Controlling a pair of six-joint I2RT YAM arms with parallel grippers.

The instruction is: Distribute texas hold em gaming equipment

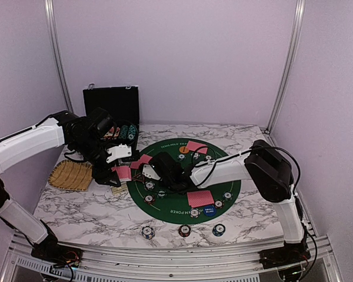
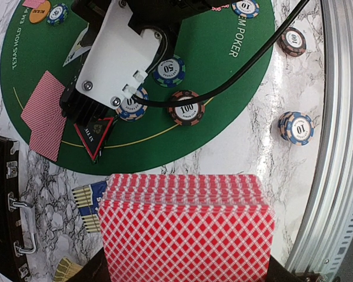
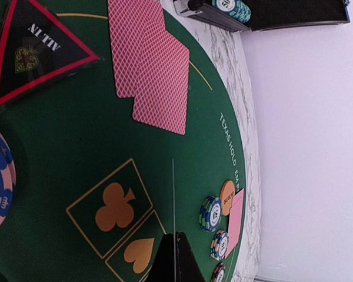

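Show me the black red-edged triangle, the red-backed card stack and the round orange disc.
black red-edged triangle point(image 3: 35, 55): right wrist view, its dark centre.
red-backed card stack point(image 2: 188, 229): left wrist view, top card's middle.
round orange disc point(image 3: 226, 197): right wrist view, its face.

Top camera looks down from behind; both wrist cameras hang close, sharing the green mat and triangle.
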